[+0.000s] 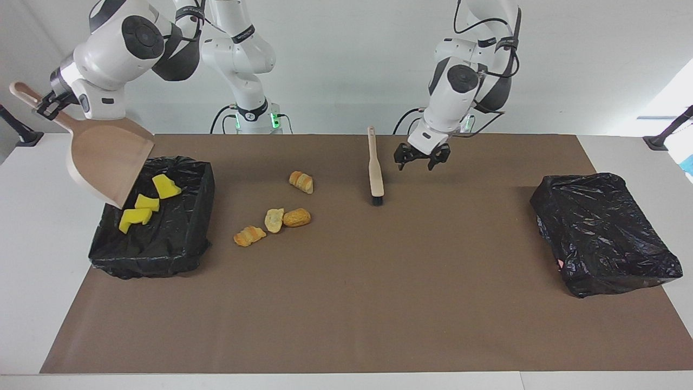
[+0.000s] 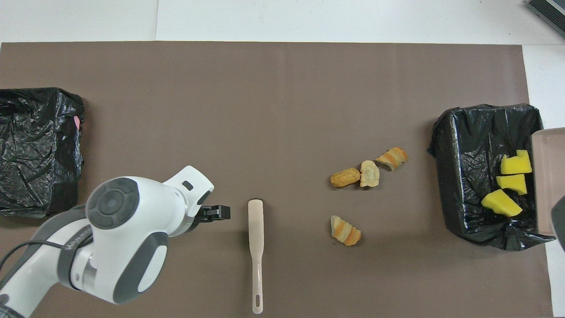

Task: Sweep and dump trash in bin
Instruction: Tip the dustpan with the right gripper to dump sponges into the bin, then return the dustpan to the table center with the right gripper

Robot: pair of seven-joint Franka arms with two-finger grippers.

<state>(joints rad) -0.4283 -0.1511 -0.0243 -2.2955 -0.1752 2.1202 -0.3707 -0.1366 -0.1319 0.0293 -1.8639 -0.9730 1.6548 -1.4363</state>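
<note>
My right gripper is shut on the handle of a tan dustpan and holds it tipped, lip down, over the black-lined bin at the right arm's end. Three yellow chunks lie inside that bin, also seen in the overhead view. Four golden-brown bread pieces lie on the brown mat: one nearer the robots, three clustered beside the bin. A wooden brush lies flat on the mat. My left gripper is open and empty, low over the mat beside the brush.
A second black-lined bin sits at the left arm's end, also seen in the overhead view. The brown mat covers most of the table. In the overhead view the dustpan overhangs the first bin's rim.
</note>
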